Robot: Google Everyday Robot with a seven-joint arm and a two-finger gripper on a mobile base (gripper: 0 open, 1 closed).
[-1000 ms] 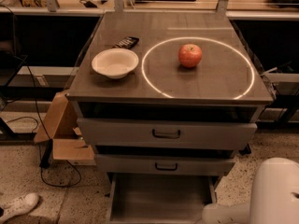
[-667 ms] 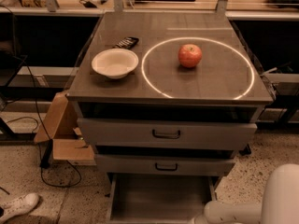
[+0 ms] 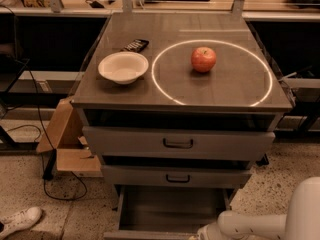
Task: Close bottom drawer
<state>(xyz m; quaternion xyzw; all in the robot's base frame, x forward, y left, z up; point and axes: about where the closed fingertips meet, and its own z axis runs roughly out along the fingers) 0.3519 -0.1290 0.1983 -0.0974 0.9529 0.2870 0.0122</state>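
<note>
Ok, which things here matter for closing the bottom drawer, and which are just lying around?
Job: bottom drawer, pulled open; gripper, low by its front right.
Lying about: apple, white bowl, dark flat object on top; cardboard box, shoe on floor.

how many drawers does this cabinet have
3. Top drawer just under the tabletop, middle drawer below it, bottom drawer lowest and pulled well out. The tool is by its front right corner, at the picture's edge. None looks hidden.

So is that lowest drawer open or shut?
Open: the bottom drawer is pulled out, its bare tray showing. The robot's hand is low by its front right edge.
</note>
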